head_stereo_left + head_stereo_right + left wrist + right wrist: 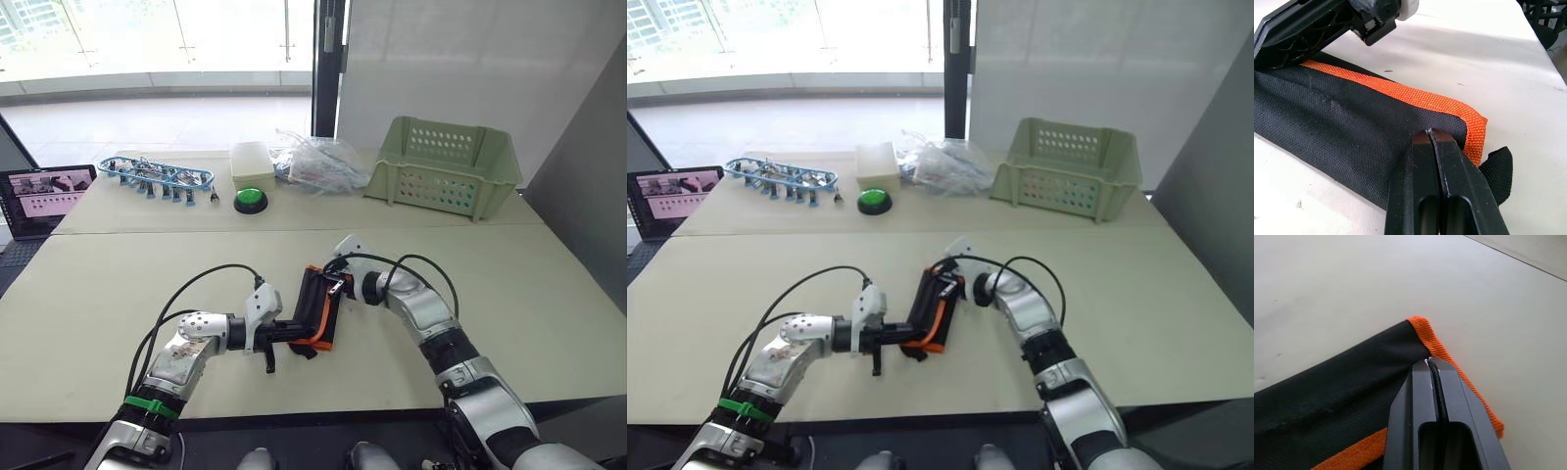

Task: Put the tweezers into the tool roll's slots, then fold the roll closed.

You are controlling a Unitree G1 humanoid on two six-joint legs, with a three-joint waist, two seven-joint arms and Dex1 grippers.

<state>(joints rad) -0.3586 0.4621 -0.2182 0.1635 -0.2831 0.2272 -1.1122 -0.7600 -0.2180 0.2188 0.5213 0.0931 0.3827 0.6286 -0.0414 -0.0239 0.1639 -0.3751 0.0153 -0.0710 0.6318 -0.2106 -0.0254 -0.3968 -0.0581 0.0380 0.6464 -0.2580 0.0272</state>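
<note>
The tool roll (318, 308) lies folded on the near table, black fabric with orange edging (1415, 98). My left gripper (300, 337) is at its near end, fingers shut, with their tips (1429, 134) resting on the black fabric beside the orange corner and a black strap end (1497, 171). My right gripper (332, 286) is at the roll's far end, shut on a thin layer of the black fabric (1342, 382) next to the orange corner (1422, 328). The tweezers are hidden.
On the far table stand a green plastic basket (446, 166), a clear plastic bag (318, 162), a white box (253, 162), a green button (250, 201) and a blue rack of clips (157, 176). A laptop (44, 196) sits at the far left.
</note>
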